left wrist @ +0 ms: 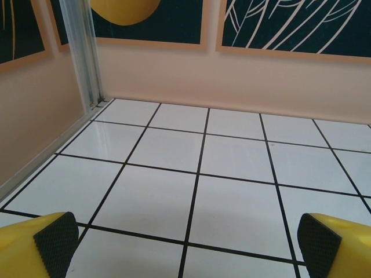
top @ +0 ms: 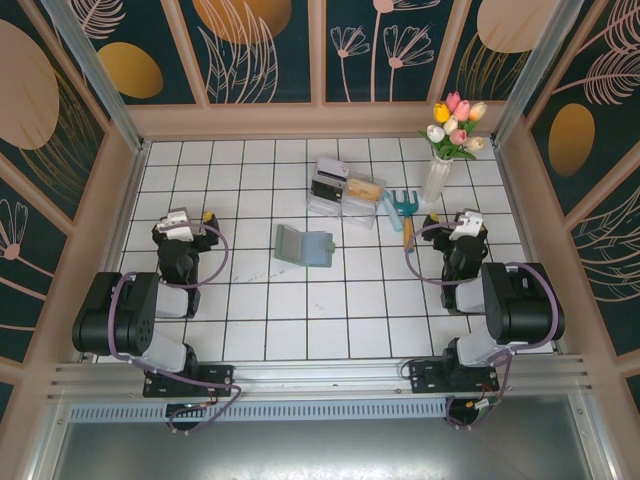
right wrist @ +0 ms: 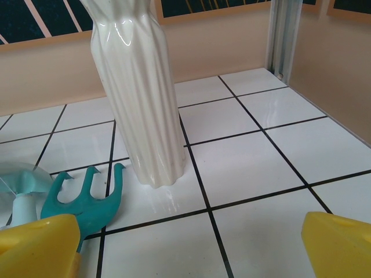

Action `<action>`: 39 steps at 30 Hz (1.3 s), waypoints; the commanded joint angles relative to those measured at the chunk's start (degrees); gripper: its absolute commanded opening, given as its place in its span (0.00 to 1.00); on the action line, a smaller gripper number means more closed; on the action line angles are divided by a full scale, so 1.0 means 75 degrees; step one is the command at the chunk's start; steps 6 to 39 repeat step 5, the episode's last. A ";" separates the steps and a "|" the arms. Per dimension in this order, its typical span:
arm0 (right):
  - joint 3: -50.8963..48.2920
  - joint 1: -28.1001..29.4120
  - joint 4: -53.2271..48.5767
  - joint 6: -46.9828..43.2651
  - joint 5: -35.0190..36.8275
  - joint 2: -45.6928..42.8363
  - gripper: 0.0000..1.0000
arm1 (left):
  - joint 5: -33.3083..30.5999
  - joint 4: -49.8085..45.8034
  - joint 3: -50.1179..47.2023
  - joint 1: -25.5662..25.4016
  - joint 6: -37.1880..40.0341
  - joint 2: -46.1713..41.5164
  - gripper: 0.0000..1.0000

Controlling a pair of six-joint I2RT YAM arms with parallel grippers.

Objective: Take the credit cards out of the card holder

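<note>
Both grippers stand released, jaws spread wide and holding nothing. The left gripper (left wrist: 185,255) shows its black pads (left wrist: 55,237) at the two bottom corners of its wrist view, with bare tile between them. It faces the far left corner, which suggests a parked pose rather than an approach. The right gripper (right wrist: 188,255) is just as wide apart and points at the vase (right wrist: 139,98), with the fork (right wrist: 87,197) lying just left of the vase's foot.

From above, the left gripper (top: 183,222) and right gripper (top: 465,222) are held out over the tiles, well forward of their bases, at either side. That leaves the middle free, probably so either arm can reach in.

Between them, well apart from both, the wallet (top: 303,245) lies flat on the tiles with one flap a little lifted. It sits just in front of the tray (top: 345,192).

No cards can be made out at this size, so I judge they are tucked inside and the task is not yet begun. One arm will likely need to pin the soft wallet while the other pinches a card edge.
</note>
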 commanded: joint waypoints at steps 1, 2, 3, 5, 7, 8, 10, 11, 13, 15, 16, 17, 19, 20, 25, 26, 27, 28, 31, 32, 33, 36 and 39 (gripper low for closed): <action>0.0025 -0.0054 0.0303 -0.0003 -0.0122 0.0054 0.99 | 0.0134 0.0015 0.0148 0.0027 0.0098 0.0075 0.99; 0.0027 -0.0051 0.0304 -0.0003 -0.0122 0.0046 0.99 | 0.0133 0.0021 0.0142 0.0024 0.0097 0.0063 0.99; 0.0026 -0.0055 0.0306 -0.0004 -0.0122 0.0047 0.99 | 0.0139 0.0042 0.0131 0.0024 0.0103 0.0063 0.99; 0.0008 -0.0054 0.0324 -0.0013 -0.0118 0.0048 0.99 | 0.0138 0.0055 0.0119 0.0024 0.0103 0.0057 0.99; 0.0008 -0.0054 0.0324 -0.0013 -0.0118 0.0048 0.99 | 0.0138 0.0055 0.0119 0.0024 0.0103 0.0057 0.99; 0.0008 -0.0054 0.0324 -0.0013 -0.0118 0.0048 0.99 | 0.0138 0.0055 0.0119 0.0024 0.0103 0.0057 0.99; 0.0008 -0.0054 0.0324 -0.0013 -0.0118 0.0048 0.99 | 0.0138 0.0055 0.0119 0.0024 0.0103 0.0057 0.99; 0.0008 -0.0054 0.0324 -0.0013 -0.0118 0.0048 0.99 | 0.0138 0.0055 0.0119 0.0024 0.0103 0.0057 0.99; 0.0008 -0.0054 0.0324 -0.0013 -0.0118 0.0048 0.99 | 0.0138 0.0055 0.0119 0.0024 0.0103 0.0057 0.99; 0.0008 -0.0054 0.0324 -0.0013 -0.0118 0.0048 0.99 | 0.0138 0.0055 0.0119 0.0024 0.0103 0.0057 0.99; 0.0008 -0.0054 0.0324 -0.0013 -0.0118 0.0048 0.99 | 0.0138 0.0055 0.0119 0.0024 0.0103 0.0057 0.99; 0.0008 -0.0054 0.0324 -0.0013 -0.0118 0.0048 0.99 | 0.0138 0.0055 0.0119 0.0024 0.0103 0.0057 0.99; 0.0008 -0.0054 0.0324 -0.0013 -0.0118 0.0048 0.99 | 0.0138 0.0055 0.0119 0.0024 0.0103 0.0057 0.99; 0.0008 -0.0054 0.0324 -0.0013 -0.0118 0.0048 0.99 | 0.0138 0.0055 0.0119 0.0024 0.0103 0.0057 0.99; 0.0008 -0.0054 0.0324 -0.0013 -0.0118 0.0048 0.99 | 0.0138 0.0055 0.0119 0.0024 0.0103 0.0057 0.99; 0.0008 -0.0054 0.0324 -0.0013 -0.0118 0.0048 0.99 | 0.0138 0.0055 0.0119 0.0024 0.0103 0.0057 0.99; 0.0008 -0.0054 0.0324 -0.0013 -0.0118 0.0048 0.99 | 0.0138 0.0055 0.0119 0.0024 0.0103 0.0057 0.99; 0.0008 -0.0054 0.0324 -0.0013 -0.0118 0.0048 0.99 | 0.0138 0.0055 0.0119 0.0024 0.0103 0.0057 0.99; 0.0008 -0.0054 0.0324 -0.0013 -0.0118 0.0048 0.99 | 0.0138 0.0055 0.0119 0.0024 0.0103 0.0057 0.99; 0.0008 -0.0054 0.0324 -0.0013 -0.0118 0.0048 0.99 | 0.0138 0.0055 0.0119 0.0024 0.0103 0.0057 0.99; 0.0008 -0.0054 0.0324 -0.0013 -0.0118 0.0048 0.99 | 0.0138 0.0055 0.0119 0.0024 0.0103 0.0057 0.99; 0.0008 -0.0054 0.0324 -0.0013 -0.0118 0.0048 0.99 | 0.0138 0.0055 0.0119 0.0024 0.0103 0.0057 0.99; 0.0008 -0.0054 0.0324 -0.0013 -0.0118 0.0048 0.99 | 0.0138 0.0055 0.0119 0.0024 0.0103 0.0057 0.99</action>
